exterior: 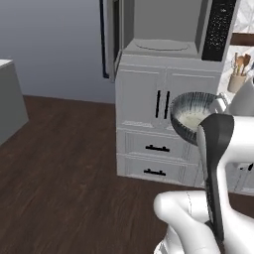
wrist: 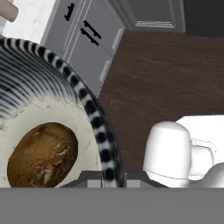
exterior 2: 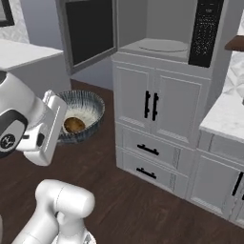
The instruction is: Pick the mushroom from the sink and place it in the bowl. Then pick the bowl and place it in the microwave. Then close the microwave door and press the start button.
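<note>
My gripper (wrist: pixel 111 178) is shut on the rim of the bowl (wrist: pixel 43 83) and holds it in the air, tilted. The bowl (exterior: pixel 191 116) (exterior 2: pixel 86 112) has a dark streaked outside and a pale inside. The brown mushroom (wrist: pixel 42 154) (exterior 2: pixel 74 125) lies in it. The bowl hangs in front of the cabinet doors, below the microwave (exterior: pixel 158 30) (exterior 2: pixel 157 24). The microwave stands open, its round turntable plate (exterior 2: pixel 162 45) bare. The microwave door (exterior 2: pixel 90 31) of dark glass is swung out to the left. A dark control panel (exterior 2: pixel 205 31) runs down its right side. The sink is out of view.
Under the microwave stand grey cabinet doors (exterior 2: pixel 152 105) and two drawers (exterior: pixel 156 158). A white counter (exterior 2: pixel 226 114) runs along the right, with a utensil holder (exterior: pixel 238 74) on it. An island counter (exterior 2: pixel 24 52) is at the left. Dark wood floor (exterior: pixel 59 163) spreads in front.
</note>
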